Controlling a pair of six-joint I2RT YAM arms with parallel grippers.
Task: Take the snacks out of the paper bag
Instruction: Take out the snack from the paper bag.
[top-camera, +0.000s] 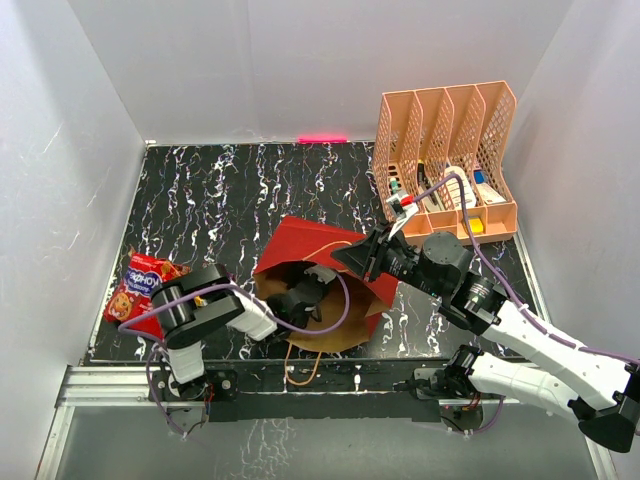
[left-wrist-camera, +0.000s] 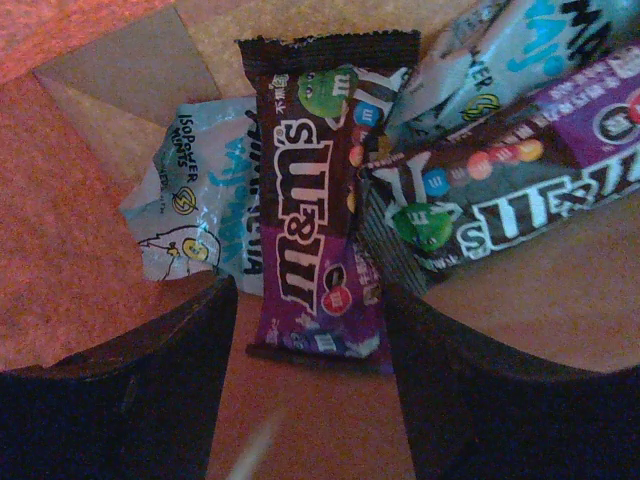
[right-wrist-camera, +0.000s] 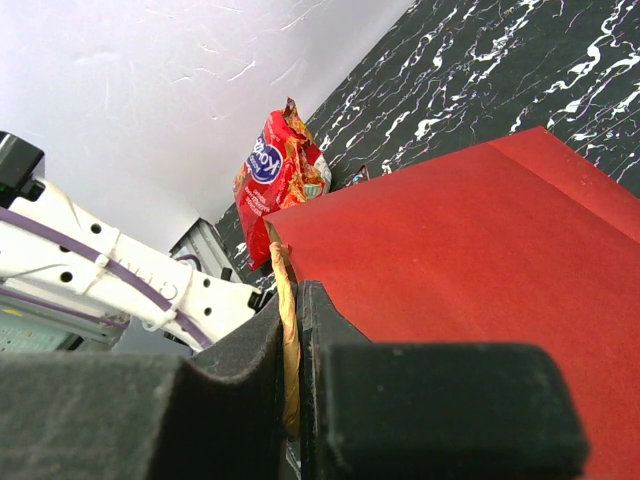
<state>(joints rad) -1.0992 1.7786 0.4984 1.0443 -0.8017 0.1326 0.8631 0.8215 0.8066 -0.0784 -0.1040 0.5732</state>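
While R gripper (right-wrist-camera: 292, 302) is pinching the paper bag (top-camera: 305, 245) rim tight, L gripper (left-wrist-camera: 308, 292) is sitting inside it, jaws part-way apart astride purple M&M's pkt (left-wrist-camera: 315, 200); can't tell if gripping. Other pkts (left-wrist-camera: 500, 185) are lying beside it in the bag. I'm seeing big red snack bag (top-camera: 140, 285) lying outside, off the bag's L.

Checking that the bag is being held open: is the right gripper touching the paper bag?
Touching. The right wrist view shows the right gripper shut on the paper bag, with the bag's brown rim pinched between the jaws.
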